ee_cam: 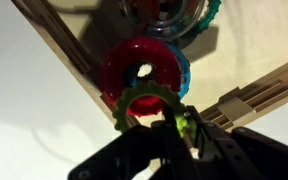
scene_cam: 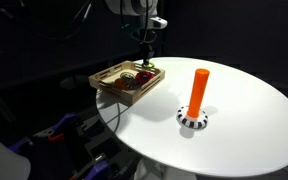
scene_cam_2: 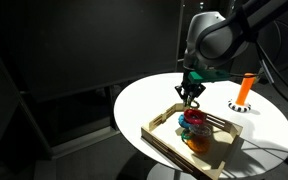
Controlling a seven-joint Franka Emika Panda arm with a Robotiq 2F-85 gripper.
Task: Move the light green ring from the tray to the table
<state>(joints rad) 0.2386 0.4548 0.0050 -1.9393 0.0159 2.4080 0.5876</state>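
Wrist view up close: the end effector [ee_cam: 181,128] is narrow, its dark fingers pinching the rim of the light green ring [ee_cam: 149,93], which hangs above the tray [ee_cam: 64,50] over a red ring [ee_cam: 124,65]. Only the exterior views show the orange peg [scene_cam: 199,88] well apart on the desk [scene_cam: 254,110].

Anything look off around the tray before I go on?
Only one thing: the wooden tray sits right at the edge of the white table, with one corner seemingly overhanging it. The other rings lie heaped inside the tray, the orange peg stands upright, and nothing has spilled.
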